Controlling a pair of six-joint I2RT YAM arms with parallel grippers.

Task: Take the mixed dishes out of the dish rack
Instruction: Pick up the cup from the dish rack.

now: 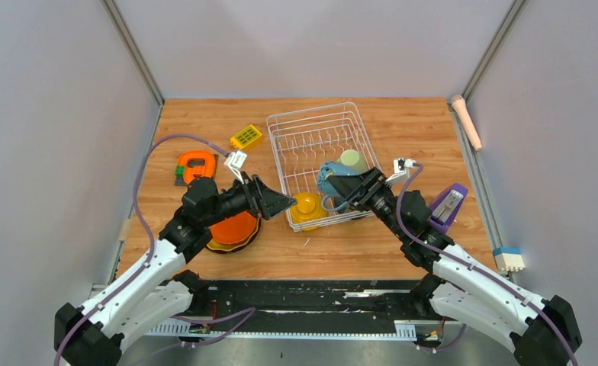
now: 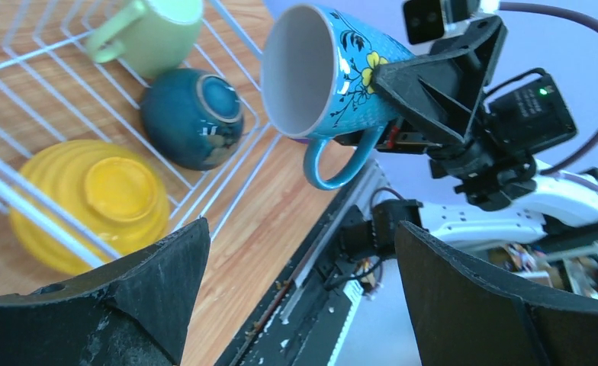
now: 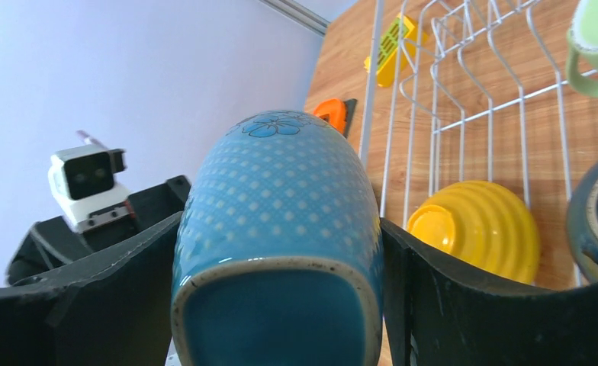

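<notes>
My right gripper (image 1: pixel 359 188) is shut on the blue mug (image 1: pixel 334 180) and holds it on its side, lifted over the near right part of the white wire dish rack (image 1: pixel 311 110). In the left wrist view the mug (image 2: pixel 319 69) has its mouth toward the camera and its handle down. In the right wrist view the fingers (image 3: pixel 448 297) clamp both sides of the mug (image 3: pixel 281 198). The pale green mug (image 1: pixel 352 160), the yellow bowl (image 1: pixel 307 207) and the dark bowl (image 2: pixel 193 118) lie in the rack. My left gripper (image 1: pixel 284 202) is open and empty, left of the rack's near corner. An orange plate (image 1: pixel 233 229) tops a stack under the left arm.
A small yellow studded brick (image 1: pixel 246 136) and an orange round gadget (image 1: pixel 197 165) lie left of the rack. A purple object (image 1: pixel 448 206) stands right of the right arm. A white and blue block (image 1: pixel 509 259) and a pink cylinder (image 1: pixel 466 120) sit at the right edge.
</notes>
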